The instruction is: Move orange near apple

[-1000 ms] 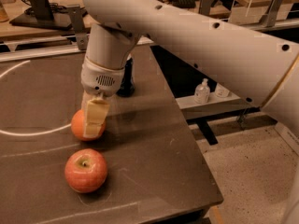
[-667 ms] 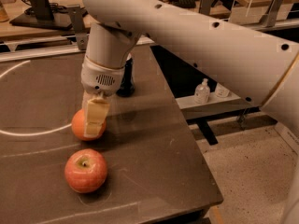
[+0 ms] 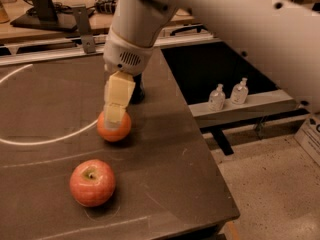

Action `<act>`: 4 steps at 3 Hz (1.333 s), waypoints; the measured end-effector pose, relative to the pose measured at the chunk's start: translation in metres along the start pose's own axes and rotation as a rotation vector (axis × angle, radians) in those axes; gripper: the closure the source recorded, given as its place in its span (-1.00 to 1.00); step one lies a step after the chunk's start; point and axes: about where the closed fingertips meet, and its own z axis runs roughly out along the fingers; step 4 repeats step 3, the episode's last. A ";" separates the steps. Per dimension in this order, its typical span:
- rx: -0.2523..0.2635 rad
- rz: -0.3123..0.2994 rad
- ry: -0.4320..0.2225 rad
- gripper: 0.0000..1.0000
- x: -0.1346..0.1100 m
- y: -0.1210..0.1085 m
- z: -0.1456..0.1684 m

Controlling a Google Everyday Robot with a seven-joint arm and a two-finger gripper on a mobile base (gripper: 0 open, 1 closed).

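The orange (image 3: 120, 130) rests on the dark table (image 3: 170, 174), near its middle. My gripper (image 3: 114, 120) has risen above it. One cream finger (image 3: 117, 101) covers the orange's front and the other is hidden behind it, but the gripper is open above the orange. The apple (image 3: 92, 182), red-pink with a stem dimple, lies in front of the orange and a little to the left, about one fruit's width away.
A white curved line (image 3: 50, 140) is marked on the table to the left. The table's right edge (image 3: 200, 149) drops to the floor. Two small clear bottles (image 3: 216, 97) (image 3: 239, 91) stand on a low ledge to the right. A black stand base (image 3: 137, 91) is behind the gripper.
The gripper and the orange have shifted a little to the right and away from the front edge. The apple has not moved.
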 end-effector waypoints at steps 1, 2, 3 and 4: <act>0.102 0.019 -0.024 -1.00 0.003 -0.010 -0.045; 0.260 0.055 -0.042 -1.00 0.017 -0.001 -0.089; 0.370 0.095 -0.086 -1.00 0.028 -0.013 -0.111; 0.370 0.095 -0.086 -1.00 0.028 -0.013 -0.111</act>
